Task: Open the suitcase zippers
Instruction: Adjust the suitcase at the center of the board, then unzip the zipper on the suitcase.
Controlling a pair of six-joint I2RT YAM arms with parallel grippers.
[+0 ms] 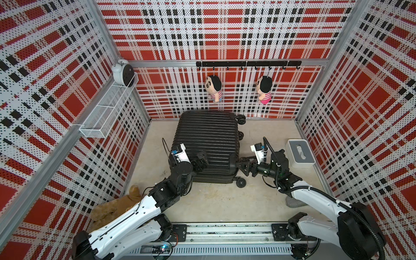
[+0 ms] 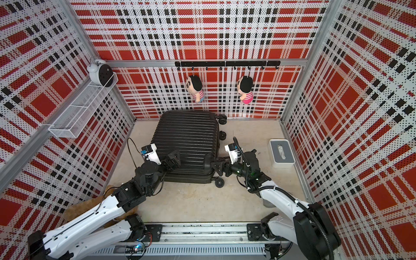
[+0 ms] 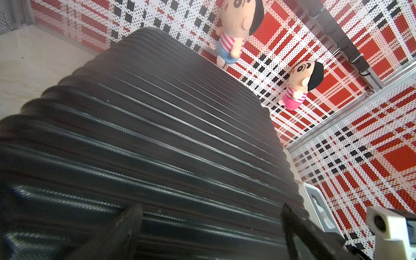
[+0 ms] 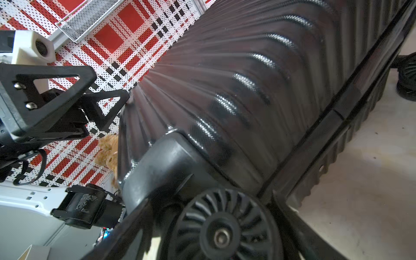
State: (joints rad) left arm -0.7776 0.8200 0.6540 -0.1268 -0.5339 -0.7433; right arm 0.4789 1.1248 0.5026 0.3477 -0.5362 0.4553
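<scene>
Suitcase (image 1: pixel 209 139) is laid flat, closed, on bare beige floor (image 1: pixel 213 202) toward the back plaid perforated wall (image 1: pixel 225 33). Zippers (image 4: pixel 315 126) are seen along the side seam. Left gripper (image 1: pixel 203 161) is held wide open over the ribbed lid, empty. Right gripper (image 1: pixel 241 166) is spread at the near right corner by a wheel (image 1: pixel 240 182), nothing gripped.

— Where is the suitcase (image 1: pixel 208 144) laid?
— On the floor (image 1: pixel 213 202), by the back wall (image 1: pixel 225 33). A tissue box (image 1: pixel 300 154) is set to its right; a plush bear (image 1: pixel 112 209) is placed in the near left corner.
</scene>
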